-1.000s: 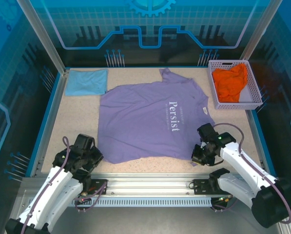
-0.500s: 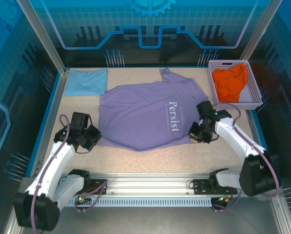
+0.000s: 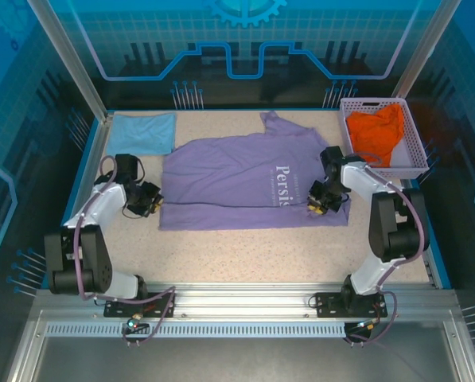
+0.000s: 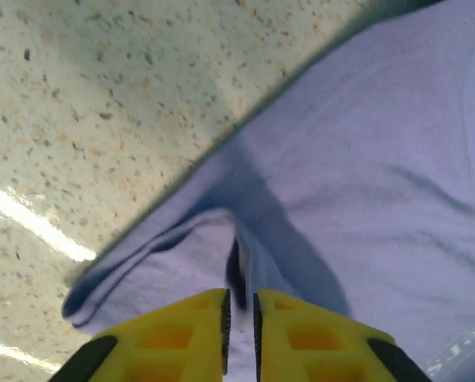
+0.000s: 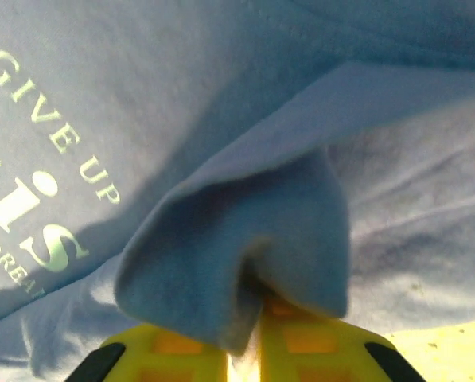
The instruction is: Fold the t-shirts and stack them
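Lavender t-shirt (image 3: pixel 229 187) lies mid-bench (image 3: pixel 245 255), half-folded, with its long axis running left to right. Right end effector (image 3: pixel 317 204), at the shirt's right end, pinches a fold between nearly closed jaws. Left end effector (image 3: pixel 152 201), at the left end, has jaws a slit apart; grip on cloth cannot be confirmed.

White arms (image 3: pixel 96 208), black joints (image 3: pixel 68 259), purple cables (image 3: pixel 413 208), yellow claw fingers (image 4: pixel 181 334)

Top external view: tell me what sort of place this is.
Probably a robot lab cell: speckled table fenced by aluminium posts and blue printed panels, two robot arms bolted to a rail, a purple t-shirt laid out.
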